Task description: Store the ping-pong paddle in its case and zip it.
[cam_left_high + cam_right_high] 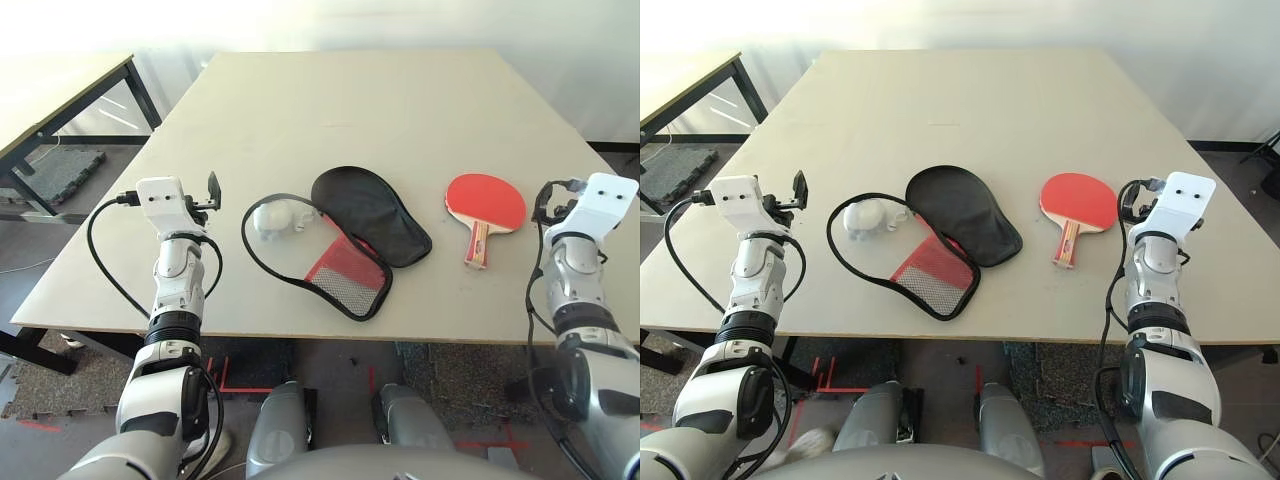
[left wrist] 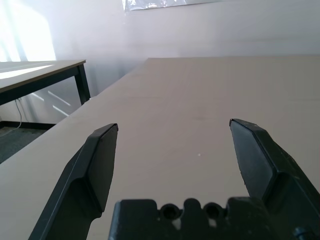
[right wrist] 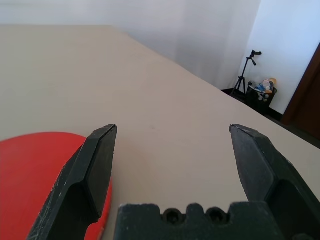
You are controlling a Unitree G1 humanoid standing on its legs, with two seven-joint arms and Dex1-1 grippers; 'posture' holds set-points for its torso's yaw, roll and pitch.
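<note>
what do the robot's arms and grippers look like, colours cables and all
Both forearms are jointed silver metal with black rings. Each wrist carries a white boxy camera housing, left and right. A black cable loops from the left housing down the arm; another runs along the right. Left gripper and right gripper each have two black, wedge-shaped fingers.

**Both hands open and empty, held apart**

The left hand points forward, tipped slightly upward, its two black fingers spread wide with nothing between them. The right hand points roughly level, forward and a little outward, its fingers equally wide and holding nothing. Both silver forearms reach forward from the body, the left arm on one side, the right arm on the other, well apart.
</note>
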